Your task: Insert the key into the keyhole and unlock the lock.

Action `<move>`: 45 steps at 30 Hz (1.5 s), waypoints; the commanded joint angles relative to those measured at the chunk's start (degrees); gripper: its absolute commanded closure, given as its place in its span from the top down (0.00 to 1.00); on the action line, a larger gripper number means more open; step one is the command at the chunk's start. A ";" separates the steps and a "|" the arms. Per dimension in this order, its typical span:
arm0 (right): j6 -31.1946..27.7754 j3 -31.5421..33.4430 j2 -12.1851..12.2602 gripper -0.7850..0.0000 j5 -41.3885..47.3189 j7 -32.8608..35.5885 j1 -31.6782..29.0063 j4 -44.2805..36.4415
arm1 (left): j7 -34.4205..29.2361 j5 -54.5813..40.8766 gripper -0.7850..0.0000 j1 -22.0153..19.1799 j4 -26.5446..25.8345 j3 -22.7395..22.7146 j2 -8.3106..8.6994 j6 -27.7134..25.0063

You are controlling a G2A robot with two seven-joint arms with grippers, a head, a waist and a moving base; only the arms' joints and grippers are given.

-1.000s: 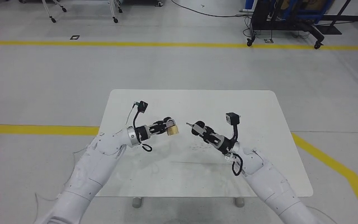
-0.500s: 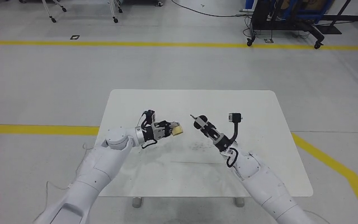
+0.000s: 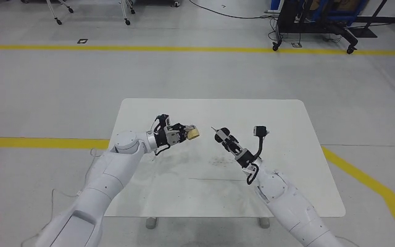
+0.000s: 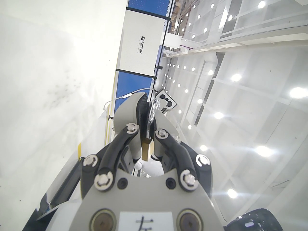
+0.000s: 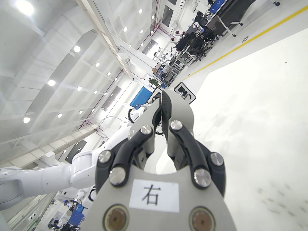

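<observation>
Wearing a small white label (image 4: 145, 222) with one written sign, my left gripper (image 3: 186, 131) squeezes the gold lock (image 3: 193, 133) over a white table (image 3: 284, 120) with dark specks (image 3: 219, 162). Around it is grey floor (image 3: 185, 77) with yellow lines (image 3: 185, 47). The thin key (image 3: 214, 129), pinched in my right gripper (image 3: 219, 133), points at the lock, near but apart.

- 1 lock (image 3: 192, 132), brass, just left of centre in the top view.
- 1 key (image 3: 214, 131), just right of centre, apart from the lock.
- 2 grippers: left gripper (image 3: 183, 131) and right gripper (image 3: 219, 134), each clamped on one item.
- 2 arms: left arm (image 3: 114, 170) and right arm (image 3: 287, 200), entering from the lower corners.
- 1 table (image 3: 278, 117), white.
</observation>
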 commanded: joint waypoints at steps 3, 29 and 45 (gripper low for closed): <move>1.64 -0.71 -0.20 0.00 3.16 2.18 -0.42 -0.96 | 3.13 2.18 0.00 2.19 -1.89 0.24 0.18 1.30; 32.38 3.14 0.47 0.00 9.44 0.89 -13.41 -21.46 | 14.91 5.97 0.00 3.54 -7.55 2.13 -1.56 4.35; 33.78 0.24 -1.25 0.00 9.88 -3.98 -11.86 -18.94 | 16.64 9.65 0.00 5.67 -11.28 0.41 -1.30 5.36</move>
